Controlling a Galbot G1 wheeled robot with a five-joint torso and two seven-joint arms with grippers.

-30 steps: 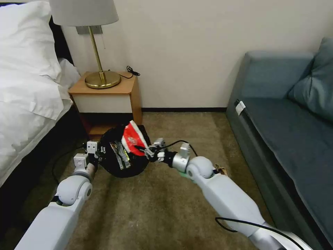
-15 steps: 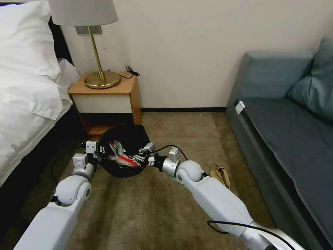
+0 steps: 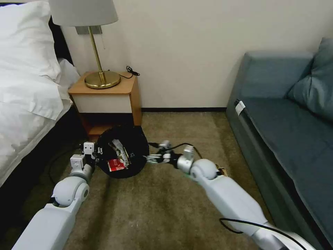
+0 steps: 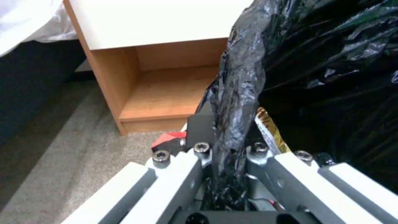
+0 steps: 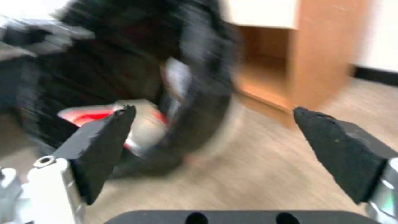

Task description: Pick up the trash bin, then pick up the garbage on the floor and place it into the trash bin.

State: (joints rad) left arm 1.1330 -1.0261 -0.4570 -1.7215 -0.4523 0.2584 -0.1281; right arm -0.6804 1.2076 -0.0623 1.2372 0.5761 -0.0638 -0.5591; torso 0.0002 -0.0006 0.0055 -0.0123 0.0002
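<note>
1. A bedroom corner: brown carpet [image 3: 156, 208], a white-sheeted bed [image 3: 27, 90] on the robot's left, a wooden nightstand [image 3: 107, 97] carrying a brass lamp [image 3: 100, 74] against the wall, and a blue-grey sofa [image 3: 288, 118] on the right.
2. The trash bin [image 3: 123, 152], lined with a crinkly black bag, sits just in front of the nightstand, its mouth tilted toward the robot.
3. The left end effector [image 3: 93, 154] is clenched on the bin's near-left rim; the left wrist view shows bunched black liner [image 4: 236, 102] pinched between its fingers.
4. Inside the bin lie the red-and-white carton [image 3: 116, 165] and the gold-brown snack wrapper [image 3: 119, 149].
5. The right end effector [image 3: 152, 158] hovers just beside the bin's right rim, released, its black pads [image 5: 99, 137] spread wide and holding nothing.
6. A crumpled brown paper wad [image 3: 222, 171] lies on the carpet, peeking out behind the right arm's elbow.
</note>
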